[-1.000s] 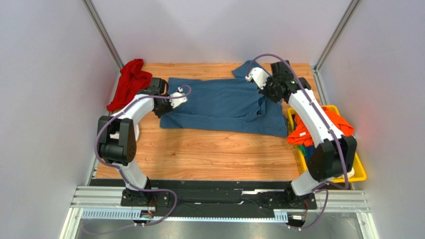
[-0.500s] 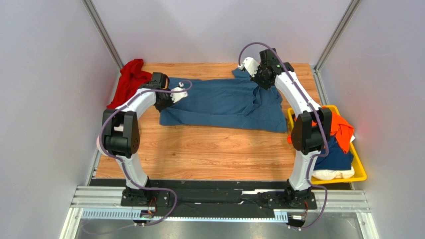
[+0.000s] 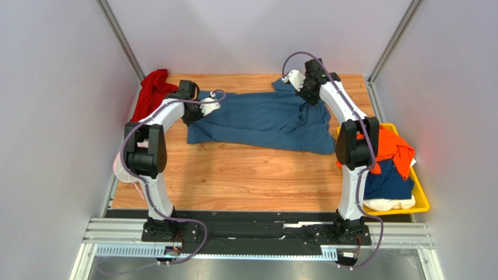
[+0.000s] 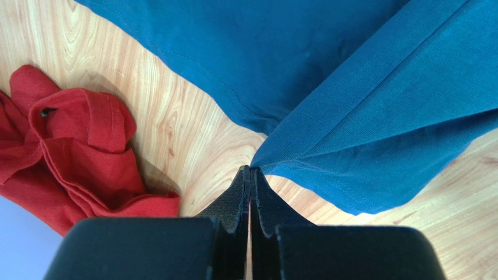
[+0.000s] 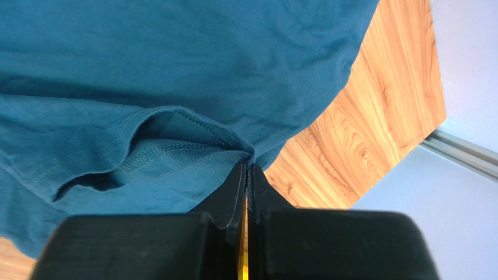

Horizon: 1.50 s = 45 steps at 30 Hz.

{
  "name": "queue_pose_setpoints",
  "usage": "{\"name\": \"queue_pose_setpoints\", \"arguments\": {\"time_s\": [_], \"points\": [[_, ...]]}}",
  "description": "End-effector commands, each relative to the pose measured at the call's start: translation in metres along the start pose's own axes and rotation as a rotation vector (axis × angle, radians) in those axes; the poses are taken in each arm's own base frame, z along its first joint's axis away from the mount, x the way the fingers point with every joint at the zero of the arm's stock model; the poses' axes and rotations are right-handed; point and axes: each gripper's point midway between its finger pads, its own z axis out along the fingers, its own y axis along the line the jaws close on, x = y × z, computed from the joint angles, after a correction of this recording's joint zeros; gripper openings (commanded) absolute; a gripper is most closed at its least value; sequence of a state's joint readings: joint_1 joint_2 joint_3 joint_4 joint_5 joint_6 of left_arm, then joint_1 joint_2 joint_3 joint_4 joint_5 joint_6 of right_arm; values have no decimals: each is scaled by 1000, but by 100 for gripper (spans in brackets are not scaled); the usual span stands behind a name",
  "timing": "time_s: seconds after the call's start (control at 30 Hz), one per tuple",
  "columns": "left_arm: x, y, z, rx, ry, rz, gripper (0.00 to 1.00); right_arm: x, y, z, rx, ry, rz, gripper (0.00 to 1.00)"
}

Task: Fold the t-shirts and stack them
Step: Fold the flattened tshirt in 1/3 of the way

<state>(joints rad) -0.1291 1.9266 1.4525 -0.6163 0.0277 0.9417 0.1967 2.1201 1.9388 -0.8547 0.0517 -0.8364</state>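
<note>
A large teal-blue t-shirt lies spread across the far half of the wooden table. My left gripper is shut on its left edge; the left wrist view shows the cloth pinched at my fingertips and lifted off the wood. My right gripper is shut on the shirt's right side near the far edge; the right wrist view shows a hemmed fold pinched at my fingertips. An orange t-shirt, a navy one and a cream one lie in the yellow bin.
A crumpled red cloth lies at the far left corner, also in the left wrist view. The yellow bin stands at the table's right edge. Grey walls and metal posts enclose the table. A white-and-pink disc peeks out behind the left arm.
Both grippers have carried the blue shirt's pinched edges toward the far side of the table. The right arm has stretched out, uncovering more of the bin.
</note>
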Motion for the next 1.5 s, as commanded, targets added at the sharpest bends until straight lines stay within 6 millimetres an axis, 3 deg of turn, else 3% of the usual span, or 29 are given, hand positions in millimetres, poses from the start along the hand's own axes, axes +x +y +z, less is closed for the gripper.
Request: {"name": "queue_pose_setpoints", "arguments": {"time_s": [0.0, 0.6, 0.93, 1.03, 1.07, 1.17, 1.27, 1.37, 1.47], "points": [[-8, 22, -5, -54, -21, 9, 0, -6, -28, -6, 76, -20, 2, 0], [-22, 44, 6, -103, -39, -4, 0, -7, -44, 2, 124, -13, 31, 0], [-41, 41, 13, -120, -70, 8, 20, -3, -44, 8, 139, 3, 54, 1], [-38, 45, 11, -146, -49, 1, 28, -2, -45, 8, 151, 6, 66, 9], [-39, 46, 9, -154, -48, -1, 31, -3, -45, 8, 152, 5, 71, 17], [-36, 49, 7, -173, -38, -5, 33, -2, -45, 7, 160, 8, 81, 34], [-33, 49, 6, -189, -31, -9, 35, -1, -47, 3, 176, 7, 96, 43], [-31, 47, 1, -197, -33, -17, 35, 0, -41, -3, 160, 3, 96, 44], [-28, 41, -4, -194, -33, -23, 35, 3, -20, -11, 86, -2, 100, 45]]}}
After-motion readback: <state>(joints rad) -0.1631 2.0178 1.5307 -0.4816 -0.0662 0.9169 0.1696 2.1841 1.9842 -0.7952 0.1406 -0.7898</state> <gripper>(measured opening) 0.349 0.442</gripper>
